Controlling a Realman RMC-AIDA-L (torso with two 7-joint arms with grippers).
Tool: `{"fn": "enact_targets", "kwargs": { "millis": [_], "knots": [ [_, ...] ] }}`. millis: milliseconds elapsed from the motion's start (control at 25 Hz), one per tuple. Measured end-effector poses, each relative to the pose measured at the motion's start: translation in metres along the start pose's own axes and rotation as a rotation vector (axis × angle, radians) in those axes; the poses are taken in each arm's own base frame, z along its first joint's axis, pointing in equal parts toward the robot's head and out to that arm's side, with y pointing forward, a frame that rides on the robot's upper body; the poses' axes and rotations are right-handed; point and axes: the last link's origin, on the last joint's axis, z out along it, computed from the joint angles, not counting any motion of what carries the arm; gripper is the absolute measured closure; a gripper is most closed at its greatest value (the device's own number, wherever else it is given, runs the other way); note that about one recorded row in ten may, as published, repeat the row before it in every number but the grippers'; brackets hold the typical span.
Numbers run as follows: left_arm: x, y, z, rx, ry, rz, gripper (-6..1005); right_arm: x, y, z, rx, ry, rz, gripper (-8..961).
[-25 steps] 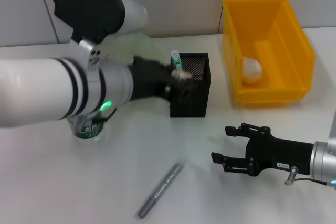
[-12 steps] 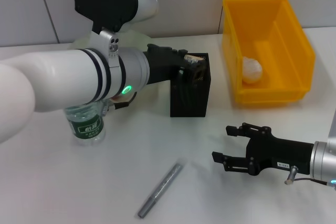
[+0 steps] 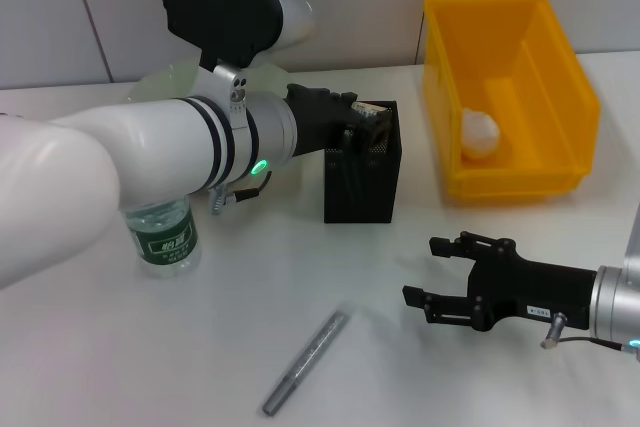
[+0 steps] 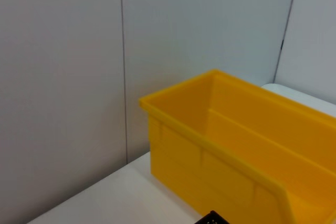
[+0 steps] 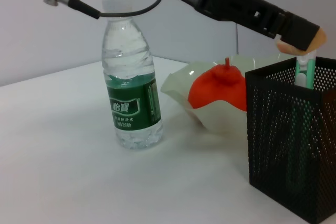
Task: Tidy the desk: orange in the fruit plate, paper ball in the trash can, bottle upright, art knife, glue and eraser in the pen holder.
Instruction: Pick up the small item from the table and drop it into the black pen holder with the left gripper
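Note:
My left gripper (image 3: 362, 119) hovers over the open top of the black mesh pen holder (image 3: 362, 175), shut on the tan eraser (image 5: 316, 36). The mint-green art knife (image 5: 303, 72) stands inside the holder. On the table in front lies the grey glue (image 3: 305, 362). My right gripper (image 3: 420, 272) rests open and empty low over the table, right of the glue. Left of the holder the bottle (image 3: 165, 234) stands upright. The orange (image 5: 220, 85) sits in the pale green fruit plate (image 5: 181, 85). A paper ball (image 3: 478, 133) lies in the yellow trash can (image 3: 565, 77).
My bulky white left arm (image 3: 120, 177) spans the left of the table and hides much of the fruit plate. A wall closes off the back. Bare white tabletop (image 3: 200, 347) surrounds the glue.
The left arm has swung down and rightward, bringing its gripper with the eraser from the holder's left side to above its opening. The right arm has not moved.

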Motion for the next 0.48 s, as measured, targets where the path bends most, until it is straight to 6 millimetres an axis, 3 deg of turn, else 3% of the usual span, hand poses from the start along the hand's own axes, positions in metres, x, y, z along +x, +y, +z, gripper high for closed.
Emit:
{"fn": "enact_targets", "kwargs": {
  "millis": [480],
  "knots": [
    [-0.0038,-0.0046,0.0069,0.021,0.0,0.023,569,0.0003,-0.0001,0.0004,0.001,0.001,0.003,138]
  ]
}}
